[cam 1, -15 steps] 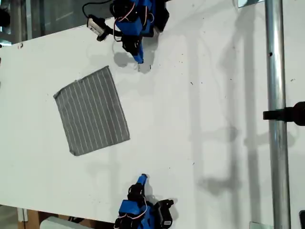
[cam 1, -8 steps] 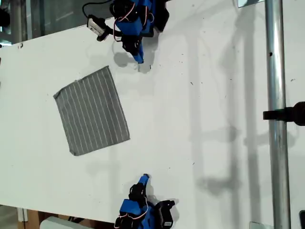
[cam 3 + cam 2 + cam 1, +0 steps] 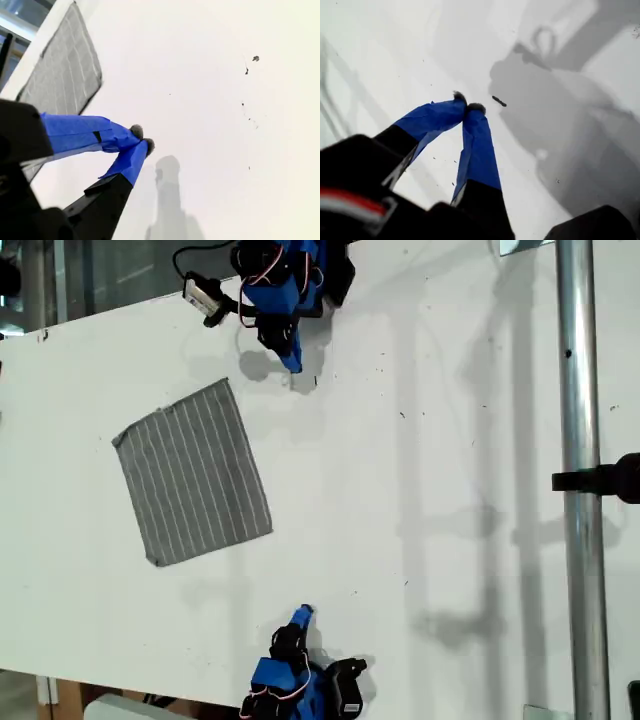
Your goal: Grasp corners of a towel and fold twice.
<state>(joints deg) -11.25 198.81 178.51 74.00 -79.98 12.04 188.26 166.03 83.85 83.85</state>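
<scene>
**Towel flat and unfolded, both pincers clenched on nothing**

The towel (image 3: pixel 193 472) is seen lying flat and unfolded on the white surface (image 3: pixel 420 440), in the exterior view's left half and turned a bit askew. All four corners can be made out: one (image 3: pixel 228 382) toward the top of the exterior view, one (image 3: pixel 115 438) at its far left, one (image 3: pixel 155 562) lowest down, and one (image 3: pixel 270 530) toward the middle. None of them is lifted or gripped.

My first pincer (image 3: pixel 468 106) is clenched, blue tips pressed together with nothing between them. Only bare surface, heavy grey shadows and a small dark mark (image 3: pixel 498 101) just beside the tips are shown there.

My second pincer (image 3: pixel 142 138) is clenched too, and it's empty as well. In its view the towel (image 3: pixel 65 75) is visible, well apart from the tips, with no contact.

In the exterior view, one blue arm (image 3: pixel 285 300) is found at the top edge and another blue arm (image 3: pixel 295 675) at the bottom edge, both clear of the cloth. A metal pole (image 3: pixel 580 490) runs down the exterior view's right side.
</scene>
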